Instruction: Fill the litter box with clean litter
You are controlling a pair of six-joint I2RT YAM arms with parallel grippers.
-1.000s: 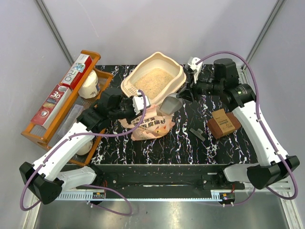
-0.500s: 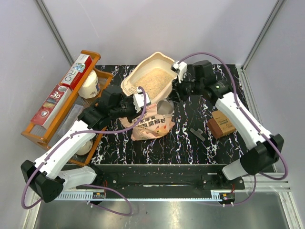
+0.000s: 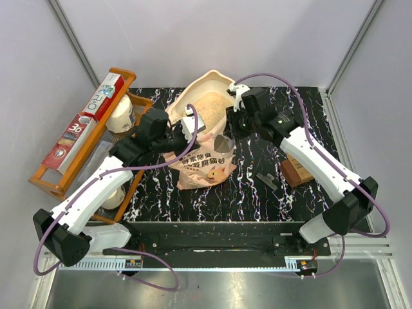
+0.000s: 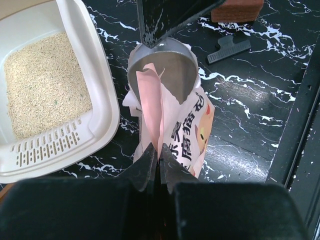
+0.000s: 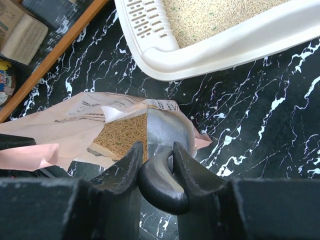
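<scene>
The cream litter box [image 3: 212, 78] stands at the back centre with pale litter [image 3: 205, 106] spread in it. It also shows in the left wrist view [image 4: 105, 115] and the right wrist view [image 5: 210, 50]. My left gripper [image 3: 193, 129] is shut on the top edge of the pink bag [image 4: 195, 130] and holds its mouth up [image 4: 159, 152]. My right gripper [image 5: 157, 150] is shut on the black handle of a grey metal scoop [image 5: 167, 132]. The scoop's bowl [image 4: 162, 65] sits in the bag's open mouth, beside tan granules [image 5: 120, 135] inside the bag.
An orange wooden rack [image 3: 122, 76] with boxes and a bottle stands along the left. A brown block [image 3: 297, 168] and a black clip [image 3: 265, 180] lie on the marbled black table at the right. The bag [image 3: 205, 168] stands just in front of the box.
My right arm has moved down and turned with the scoop at the bag's mouth. My left gripper has shifted slightly toward the box, still holding the bag.
</scene>
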